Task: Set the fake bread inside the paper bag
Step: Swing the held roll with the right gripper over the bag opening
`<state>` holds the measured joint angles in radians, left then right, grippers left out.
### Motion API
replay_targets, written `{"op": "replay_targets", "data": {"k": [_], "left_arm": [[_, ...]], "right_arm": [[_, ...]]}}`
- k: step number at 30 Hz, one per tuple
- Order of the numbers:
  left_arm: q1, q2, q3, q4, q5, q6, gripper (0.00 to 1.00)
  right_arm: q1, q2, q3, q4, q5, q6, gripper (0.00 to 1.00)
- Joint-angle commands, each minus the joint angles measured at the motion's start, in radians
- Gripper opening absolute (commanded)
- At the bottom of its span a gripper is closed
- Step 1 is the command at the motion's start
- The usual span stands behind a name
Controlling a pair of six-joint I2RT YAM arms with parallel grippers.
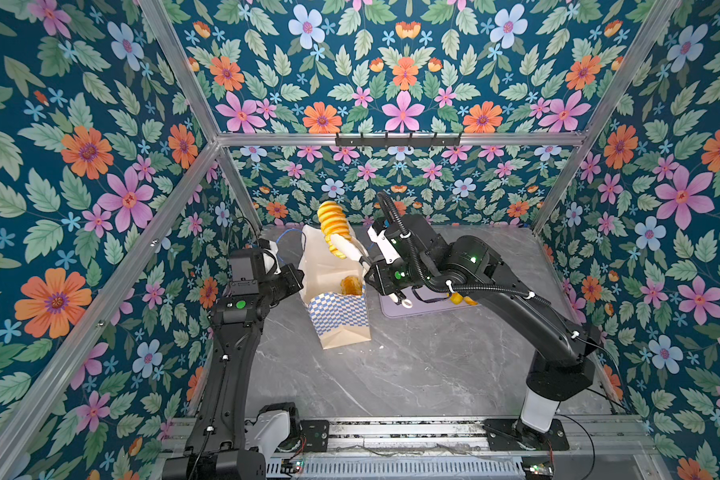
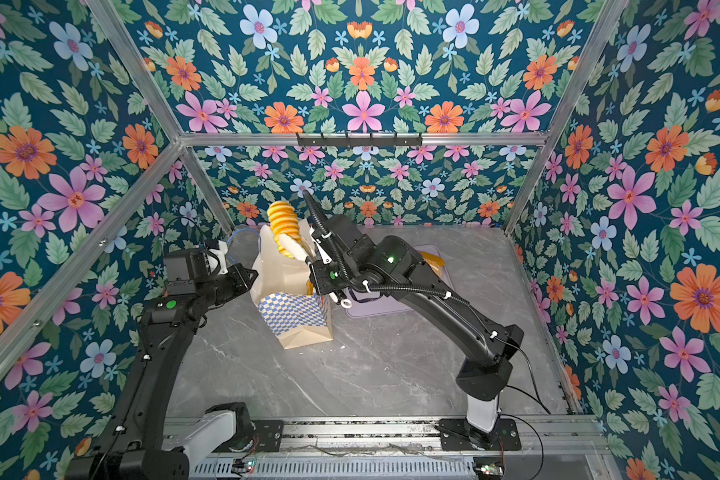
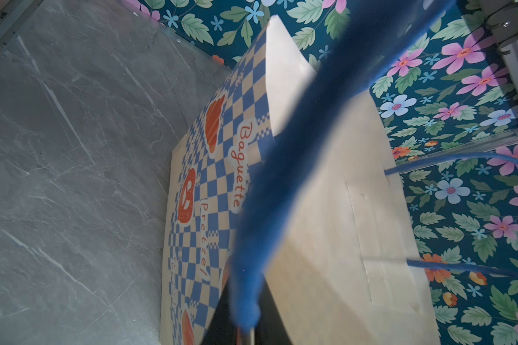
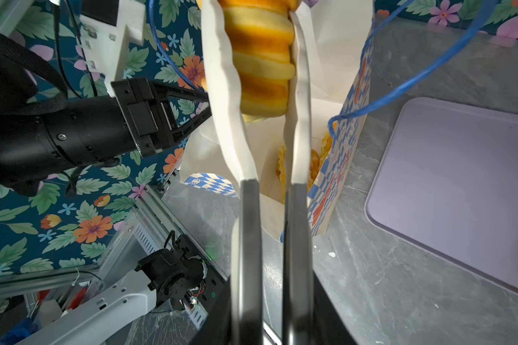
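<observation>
The paper bag (image 1: 339, 322) stands upright mid-table, cream with a blue chequered band, its mouth open. My right gripper (image 1: 341, 246) is shut on a ridged golden roll of fake bread (image 1: 332, 222), held on end over the bag's mouth. In the right wrist view the white fingers (image 4: 221, 89) clamp this roll (image 4: 260, 59) on both sides, and another bread (image 4: 314, 161) lies inside the bag. My left gripper (image 1: 292, 272) is at the bag's left rim, shut on its blue cord handle (image 3: 281, 167). Both top views show the roll (image 2: 283, 220) and the bag (image 2: 298, 322).
A flat lilac tray (image 1: 410, 312) lies right of the bag, partly under my right arm, with yellow bread (image 1: 460, 298) on it. The same tray (image 4: 461, 179) shows in the right wrist view. Floral walls and aluminium posts enclose the grey marble table (image 1: 412, 374).
</observation>
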<state>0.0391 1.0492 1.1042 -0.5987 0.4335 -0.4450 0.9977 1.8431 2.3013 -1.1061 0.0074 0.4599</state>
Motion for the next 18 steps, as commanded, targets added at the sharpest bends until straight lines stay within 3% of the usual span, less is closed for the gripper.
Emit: {"op": "replay_targets", "data": {"k": [1,18], "left_arm": [[0.001,-0.005,-0.005,0.019,-0.001,-0.005,0.14],[0.001,-0.003,-0.008,0.02,-0.002,-0.003,0.14]], "right_arm": [[0.01,0.032,0.039,-0.036,0.022,-0.017,0.32],[0.041,0.108,0.039,-0.12,0.058,-0.037,0.37]]}}
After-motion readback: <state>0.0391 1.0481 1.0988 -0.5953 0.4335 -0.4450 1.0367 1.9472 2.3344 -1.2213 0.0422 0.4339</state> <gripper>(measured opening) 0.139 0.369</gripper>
